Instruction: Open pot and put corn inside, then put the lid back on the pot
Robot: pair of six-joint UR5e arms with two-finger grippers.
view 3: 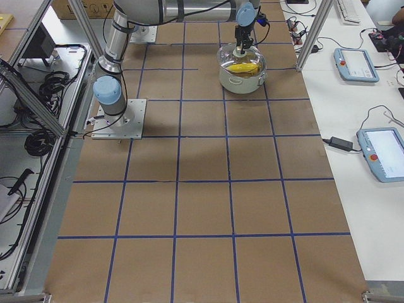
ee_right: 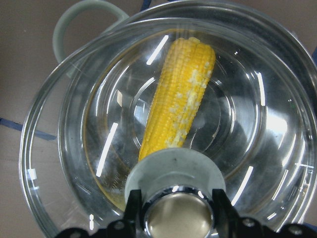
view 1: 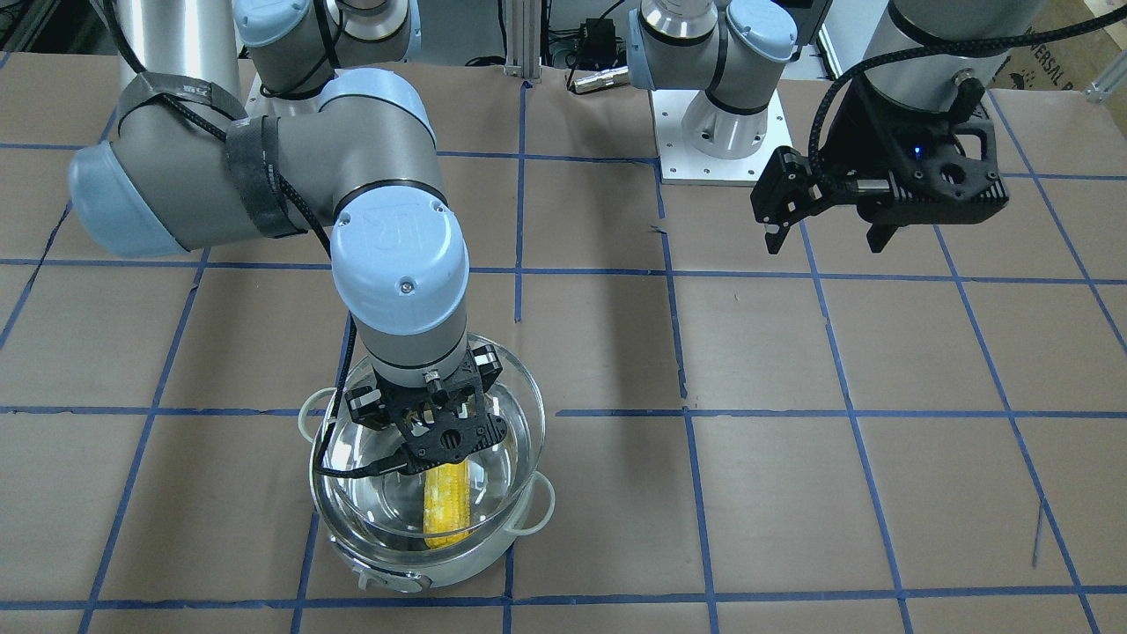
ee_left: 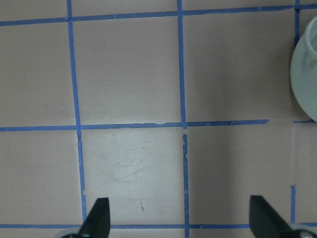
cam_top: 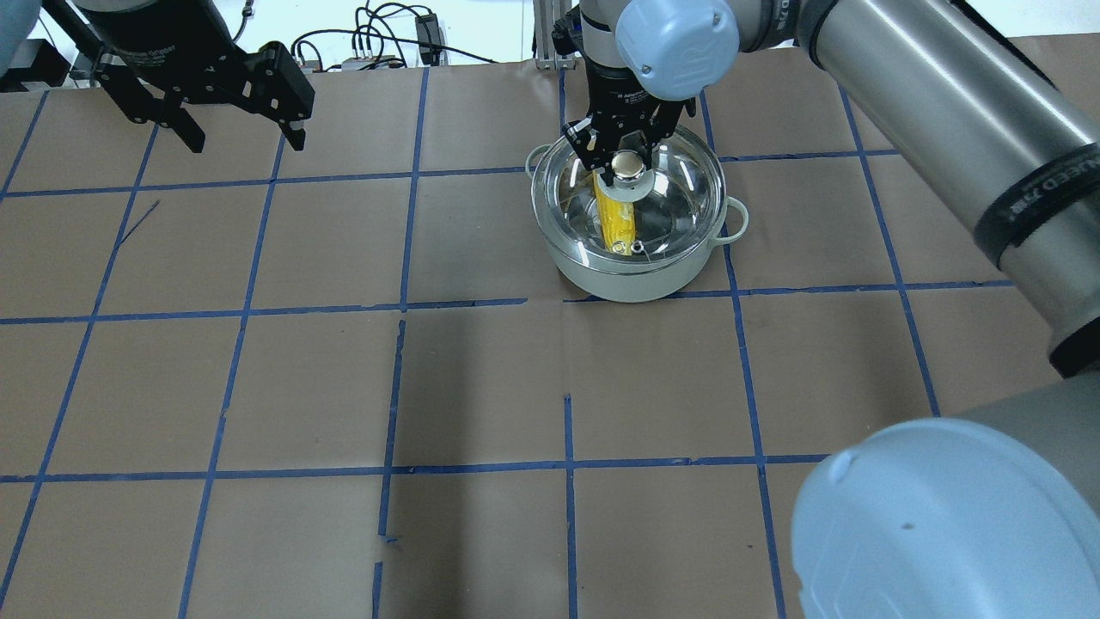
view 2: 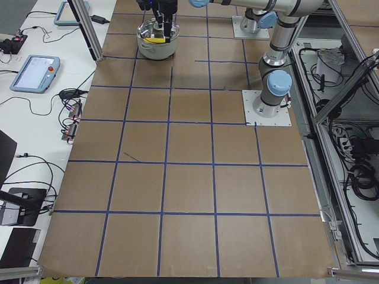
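The pot (view 1: 414, 572) stands on the table with the yellow corn (view 1: 447, 502) lying inside it. My right gripper (view 1: 431, 431) is shut on the knob of the clear glass lid (view 1: 515, 396) and holds it over the pot, shifted a little toward the robot's side. I cannot tell whether the lid's rim touches the pot. The right wrist view shows the knob (ee_right: 173, 208) between the fingers and the corn (ee_right: 181, 104) through the glass. The overhead view shows the right gripper (cam_top: 630, 163), lid (cam_top: 687, 189) and pot (cam_top: 636, 279). My left gripper (cam_top: 245, 137) is open, empty and far from the pot.
Brown paper with blue tape lines (cam_top: 404, 301) covers the table. The arms' base plates (view 1: 722, 132) stand at the robot's edge. The pot's edge (ee_left: 307, 74) shows at the right of the left wrist view. Operator tablets (view 3: 356, 63) lie beside the table.
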